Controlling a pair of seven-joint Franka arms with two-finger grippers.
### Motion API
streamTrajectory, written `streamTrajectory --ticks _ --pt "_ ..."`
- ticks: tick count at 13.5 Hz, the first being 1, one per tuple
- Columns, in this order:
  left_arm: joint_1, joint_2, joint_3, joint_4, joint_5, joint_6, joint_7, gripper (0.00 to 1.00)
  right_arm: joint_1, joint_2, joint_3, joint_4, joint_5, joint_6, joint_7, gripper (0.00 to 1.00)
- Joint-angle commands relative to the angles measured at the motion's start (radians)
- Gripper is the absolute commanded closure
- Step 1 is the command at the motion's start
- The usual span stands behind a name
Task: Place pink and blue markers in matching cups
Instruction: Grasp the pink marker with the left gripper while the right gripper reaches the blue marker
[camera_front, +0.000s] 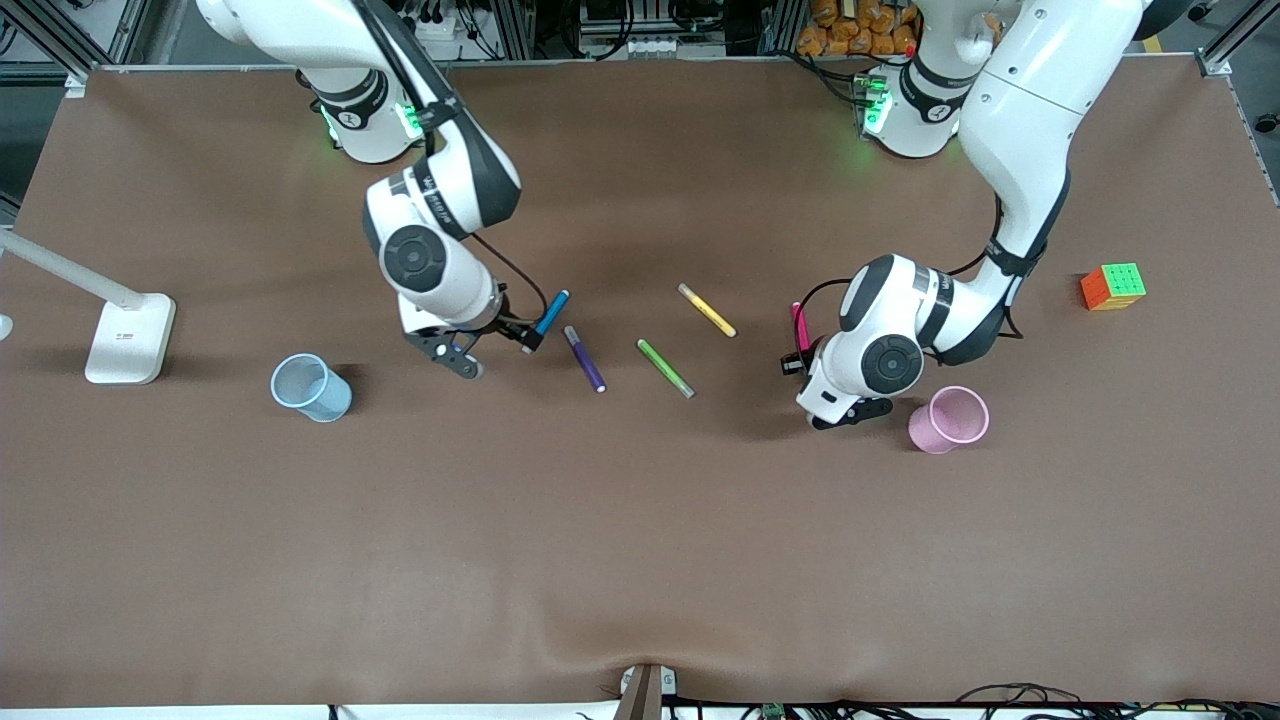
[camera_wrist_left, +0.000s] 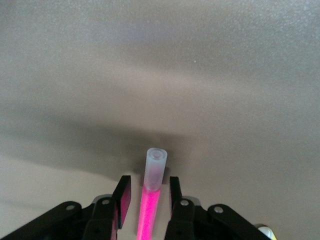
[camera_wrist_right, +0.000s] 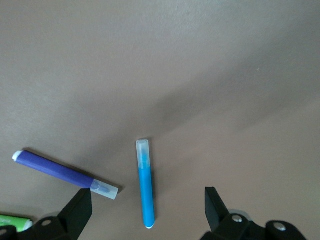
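Note:
The sky-blue marker lies on the brown table. My right gripper hovers over it, open wide and empty. In the right wrist view the marker lies between the spread fingers of the gripper. The magenta-pink marker lies partly under my left gripper. In the left wrist view the gripper straddles the marker with a small gap on each side. The pale blue cup stands toward the right arm's end. The pale pink cup stands beside the left hand.
A dark purple pen, also in the right wrist view, a green pen and a yellow pen lie between the two grippers. A colour cube sits toward the left arm's end. A white lamp base sits past the blue cup.

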Motion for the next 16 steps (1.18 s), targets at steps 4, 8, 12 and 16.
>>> streamTrajectory --ticks 4,8,12,16 --pt "0.003 0.013 -0.004 -0.002 0.004 0.031 -0.014 0.63 0.053 0.114 -0.011 -0.026 0.011 0.166 0.002 0.34" --pt "0.002 0.018 -0.003 -0.003 0.004 0.037 -0.014 0.71 0.058 0.148 -0.011 -0.026 0.011 0.207 0.003 0.49" --pt "0.003 0.018 -0.004 -0.002 0.005 0.037 -0.012 0.91 0.061 0.153 -0.011 -0.024 0.011 0.209 0.002 0.97" --pt "-0.002 0.003 -0.004 0.003 0.005 0.030 -0.015 1.00 0.047 0.127 -0.012 -0.016 0.011 0.185 -0.003 1.00"
